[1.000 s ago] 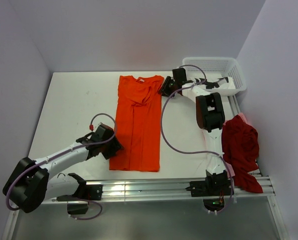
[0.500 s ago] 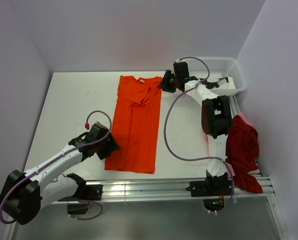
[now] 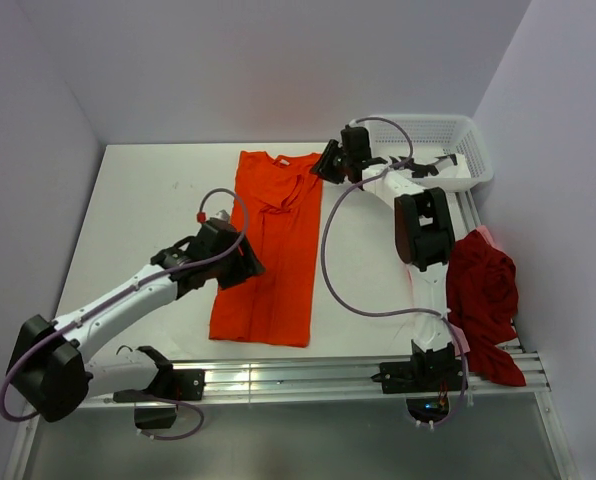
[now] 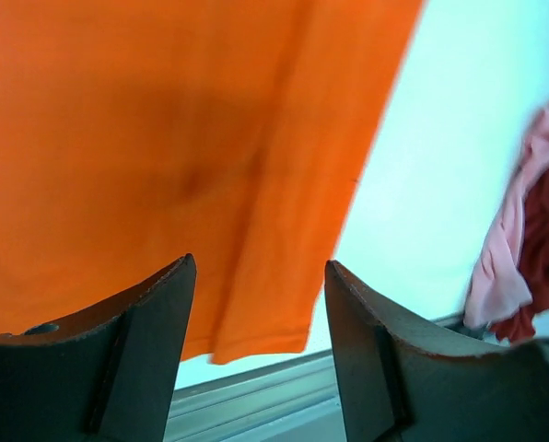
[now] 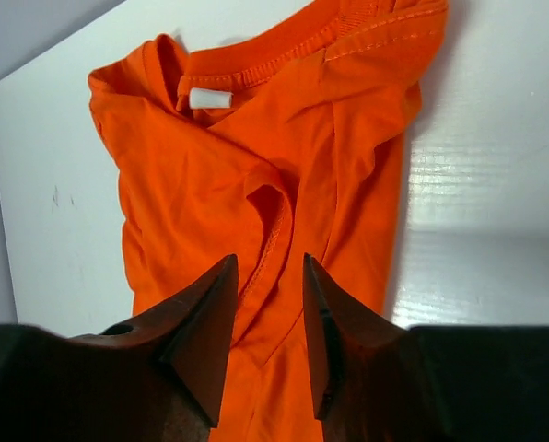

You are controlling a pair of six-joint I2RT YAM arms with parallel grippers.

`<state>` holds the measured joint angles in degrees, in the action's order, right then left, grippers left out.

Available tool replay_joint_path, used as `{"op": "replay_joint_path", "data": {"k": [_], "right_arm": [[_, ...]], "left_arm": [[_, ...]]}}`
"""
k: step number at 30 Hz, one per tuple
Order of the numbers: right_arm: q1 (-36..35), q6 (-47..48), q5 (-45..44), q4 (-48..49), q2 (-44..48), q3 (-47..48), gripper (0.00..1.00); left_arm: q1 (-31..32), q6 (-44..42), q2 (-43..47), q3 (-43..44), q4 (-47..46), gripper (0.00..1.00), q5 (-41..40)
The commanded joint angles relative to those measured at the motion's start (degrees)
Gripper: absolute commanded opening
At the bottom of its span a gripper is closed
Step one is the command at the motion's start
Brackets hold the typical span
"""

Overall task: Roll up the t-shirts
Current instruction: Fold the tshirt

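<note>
A bright orange t-shirt (image 3: 273,250) lies folded into a long strip on the white table, collar at the far end. My left gripper (image 3: 250,264) hovers over the strip's left edge at mid length. It is open with nothing between its fingers; in the left wrist view the orange t-shirt (image 4: 182,138) and its hem show below the gripper (image 4: 261,265). My right gripper (image 3: 324,163) is open just above the collar end's right side; it (image 5: 268,261) looks down on the orange t-shirt's folded sleeve (image 5: 274,212). A dark red t-shirt (image 3: 483,290) lies crumpled over a pale pink one (image 3: 484,237) at the right edge.
A white mesh basket (image 3: 448,135) stands at the back right corner. Metal rails (image 3: 308,375) run along the near edge, where both arm bases sit. Grey walls close in the table on three sides. Purple cables loop off both arms.
My left gripper has moved from the shirt's lower left edge up and right over the strip. The shirt's near end has shifted slightly left. The right gripper has risen a little.
</note>
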<state>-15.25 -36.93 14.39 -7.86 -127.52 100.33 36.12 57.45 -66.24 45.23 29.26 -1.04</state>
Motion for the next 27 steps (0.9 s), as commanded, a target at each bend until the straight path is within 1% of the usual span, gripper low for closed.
{"op": "replay_joint_path", "data": {"k": [1, 2, 3, 5, 6, 10, 14, 16, 17, 18, 19, 22, 27], "right_arm": [[0.0, -5.0, 1.1, 7.2, -3.0, 2.4, 0.4], [0.0, -5.3, 1.0, 7.7, -3.8, 3.0, 0.39], [0.0, -5.8, -0.2, 7.6, -4.5, 3.9, 0.37], [0.0, -7.2, -1.5, 6.8, -6.6, 6.3, 0.36], [0.0, -8.4, -3.1, 6.7, -7.1, 6.9, 0.33], [0.0, -10.5, -6.1, 7.3, -9.5, 10.0, 0.27], [0.0, -12.4, -8.1, 4.9, -12.9, 14.7, 0.22], [0.0, -13.7, -8.9, 3.8, -14.6, 16.9, 0.14], [-0.1, -14.5, -10.2, 3.0, -15.1, 17.8, 0.12], [-0.1, -15.7, -10.8, 1.4, -16.3, 18.5, 0.04], [-0.1, -16.0, -11.1, 0.8, -16.7, 20.0, 0.01], [0.0, -16.9, -12.2, -2.9, -18.2, 23.0, 0.0], [0.0, -17.0, -12.1, -0.8, -17.3, 21.2, 0.0]], "left_arm": [[4.5, -1.6, -3.7, 4.0, -4.4, 0.63, 2.2], [5.5, -1.2, -5.8, 4.4, -6.6, 0.63, 2.4], [7.9, -0.7, -7.0, 4.9, -7.4, 0.63, 2.8], [10.1, 0.1, -10.4, 6.1, -8.9, 0.62, 2.4], [11.9, 0.7, -11.4, 6.3, -10.8, 0.62, 2.6], [14.2, 1.8, -16.5, 7.1, -15.1, 0.62, 4.8], [15.4, 2.2, -21.7, 8.0, -17.6, 0.61, 6.2], [16.2, 2.5, -23.7, 8.4, -18.3, 0.61, 6.8], [16.4, 2.6, -24.4, 8.4, -18.3, 0.61, 6.8], [16.8, 2.8, -24.8, 8.2, -18.4, 0.61, 6.9], [17.0, 3.0, -25.3, 7.7, -18.6, 0.61, 7.1], [17.6, 3.7, -26.3, 6.0, -20.1, 0.61, 8.3], [18.8, 4.4, -27.4, 4.6, -21.2, 0.61, 9.0]]}}
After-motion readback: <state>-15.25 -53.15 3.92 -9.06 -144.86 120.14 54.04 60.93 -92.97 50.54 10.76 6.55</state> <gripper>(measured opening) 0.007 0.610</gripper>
